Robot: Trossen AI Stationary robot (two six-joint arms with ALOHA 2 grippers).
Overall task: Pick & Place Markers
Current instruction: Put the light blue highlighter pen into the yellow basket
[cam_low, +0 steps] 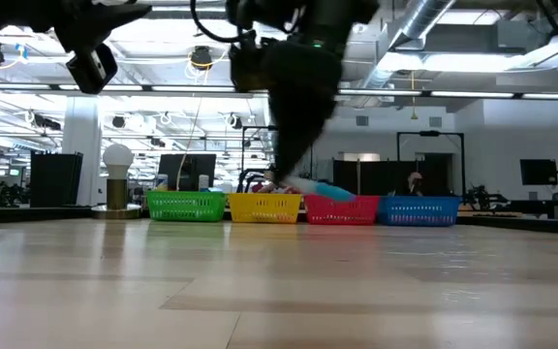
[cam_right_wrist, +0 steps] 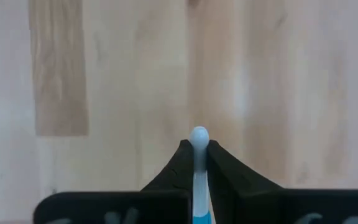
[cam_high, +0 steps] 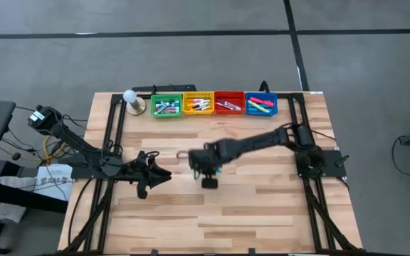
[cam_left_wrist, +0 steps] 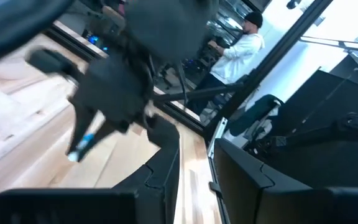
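Four bins (cam_high: 212,104) (green, yellow, red, blue) line the table's (cam_high: 262,206) far edge, markers inside; the right gripper (cam_high: 210,176) is mid-table, the left gripper (cam_high: 164,177) beside it. Low view: a blue marker (cam_low: 325,189) slants off the table under the right arm. Left wrist: left fingers (cam_left_wrist: 166,155) parted, empty. Right wrist: fingers clamp that marker.
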